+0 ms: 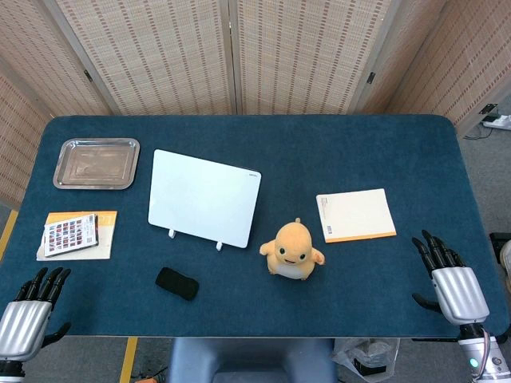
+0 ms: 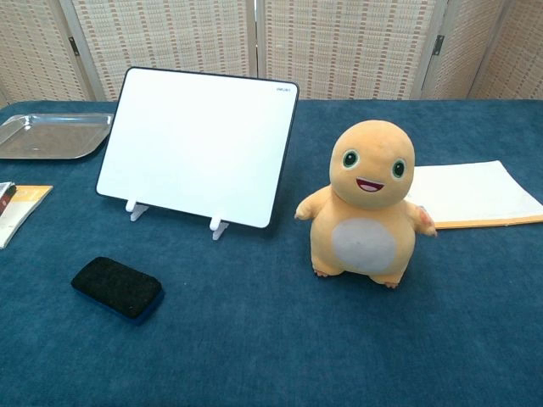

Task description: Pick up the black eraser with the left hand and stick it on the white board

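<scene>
We count one black oblong foam eraser (image 1: 176,282) lying flat on the blue cloth tabletop (image 1: 359,152), near the front of one white rectangular board (image 1: 204,197) propped on two feet. Left hand (image 1: 30,313) and right hand (image 1: 448,281) hover at the near corners, fingers apart, holding nothing. One orange plush toy (image 1: 293,250) stands beside the board.

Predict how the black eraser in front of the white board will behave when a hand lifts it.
The black eraser looks small and low, so probably light. Its fuzzy top suggests a soft, grippy surface, unlikely to slip. It lies flat with rounded corners, so it should not roll, though fingers may need to reach under its edges.
</scene>
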### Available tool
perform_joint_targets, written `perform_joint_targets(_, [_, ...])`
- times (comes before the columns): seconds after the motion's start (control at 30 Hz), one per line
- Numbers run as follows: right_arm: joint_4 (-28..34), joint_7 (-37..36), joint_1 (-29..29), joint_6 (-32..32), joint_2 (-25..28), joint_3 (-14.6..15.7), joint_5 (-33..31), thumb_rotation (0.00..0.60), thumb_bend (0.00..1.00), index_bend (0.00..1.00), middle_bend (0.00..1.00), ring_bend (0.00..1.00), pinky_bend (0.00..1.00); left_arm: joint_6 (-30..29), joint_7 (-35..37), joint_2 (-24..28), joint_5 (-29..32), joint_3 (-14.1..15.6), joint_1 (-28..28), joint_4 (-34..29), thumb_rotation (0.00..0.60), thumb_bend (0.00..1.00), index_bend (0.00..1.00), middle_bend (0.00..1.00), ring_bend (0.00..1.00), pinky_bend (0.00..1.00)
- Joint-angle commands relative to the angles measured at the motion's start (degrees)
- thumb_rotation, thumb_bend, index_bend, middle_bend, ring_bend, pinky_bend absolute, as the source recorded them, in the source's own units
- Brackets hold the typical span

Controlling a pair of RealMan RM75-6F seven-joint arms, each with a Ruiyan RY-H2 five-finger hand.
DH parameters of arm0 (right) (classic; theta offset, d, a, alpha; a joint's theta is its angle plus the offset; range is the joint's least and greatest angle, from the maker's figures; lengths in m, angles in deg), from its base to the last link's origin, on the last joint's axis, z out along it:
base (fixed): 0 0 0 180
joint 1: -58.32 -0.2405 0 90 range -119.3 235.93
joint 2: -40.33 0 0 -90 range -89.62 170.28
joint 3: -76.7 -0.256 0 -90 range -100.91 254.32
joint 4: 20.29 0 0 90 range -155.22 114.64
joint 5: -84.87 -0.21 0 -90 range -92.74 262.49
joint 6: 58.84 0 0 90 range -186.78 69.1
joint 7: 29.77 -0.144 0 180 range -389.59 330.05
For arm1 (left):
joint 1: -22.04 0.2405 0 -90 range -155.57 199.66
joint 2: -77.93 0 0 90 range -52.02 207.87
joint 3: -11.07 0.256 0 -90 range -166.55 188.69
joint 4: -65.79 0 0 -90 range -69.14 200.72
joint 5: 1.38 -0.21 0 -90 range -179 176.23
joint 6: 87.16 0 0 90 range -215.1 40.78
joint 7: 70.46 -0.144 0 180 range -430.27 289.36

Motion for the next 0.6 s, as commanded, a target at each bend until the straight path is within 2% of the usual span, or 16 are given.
perform_joint_targets(0.03, [0.1,0.05,0.02,-0.02,0.0,0.03,-0.02,0.6,0.15,0.0,0.0,0.07,0.21,0.15,-0.11,-0.06,0.23,-0.04,-0.03,0.03,0.6,0.21,0.0,0.11,0.04,0.22])
perform_joint_targets(0.3, [0.06,-0.62,0.2,-0.59,0.18,0.13,0.44,0.6,0.15,0.0,0.0,0.07,0.21,0.32,0.82,-0.18,-2.51,0.73,-0.59,0.62,0.6,0.21,0.0,0.12,0.06,0.25])
perform_joint_targets(0.33, [0.05,-0.7,0.2,-0.62,0.21,0.15,0.52,0.6,0.15,0.0,0.0,0.07,0.21,0.05,1.77,-0.23,-3.78,0.93,-0.8,1.05,0.6,0.21,0.0,0.17,0.1,0.28])
perform_joint_targets(0.4, [-0.02,-0.83,0.22,-0.74,0.2,0.07,0.51,0.6,0.15,0.0,0.0,0.07,0.21,-1.91,4.96,-1.12,-8.14,0.93,-1.51,3.47,0.6,0.21,0.03,0.43,0.3,0.46])
perform_joint_targets(0.43, [-0.02,-0.86,0.19,-0.68,0.19,0.04,0.42,0.6,0.15,0.0,0.0,0.07,0.21,-2.15,6.34,-1.65,-9.42,1.12,-1.83,4.72,0.6,0.21,0.07,0.72,0.56,0.68])
perform_joint_targets(0.47, [-0.05,-0.8,0.09,-0.51,0.16,-0.03,0.31,0.6,0.15,0.0,0.0,0.07,0.21,-0.69,8.68,-1.56,-10.91,2.06,-2.82,5.48,0.6,0.21,0.11,0.9,0.76,0.86])
perform_joint_targets(0.5, [-0.08,-0.67,-0.02,-0.33,0.12,-0.07,0.22,0.6,0.15,0.0,0.0,0.07,0.21,0.39,10.45,-1.35,-12.03,2.55,-3.77,5.78,0.6,0.21,0.14,0.99,0.89,0.96])
perform_joint_targets(0.53, [-0.09,-0.57,-0.14,-0.1,0.09,-0.09,0.15,0.6,0.15,0.0,0.0,0.07,0.21,1.26,11.92,-1.31,-13.0,2.81,-4.7,6.06,0.6,0.21,0.18,1.0,0.96,1.0])
perform_joint_targets(0.6, [-0.11,-0.54,-0.34,0.14,0.03,-0.25,-0.02,0.6,0.15,0.0,0.0,0.07,0.21,2.77,12.69,-1.97,-14.61,2.7,-6.48,6.96,0.6,0.21,0.24,1.0,1.0,1.0])
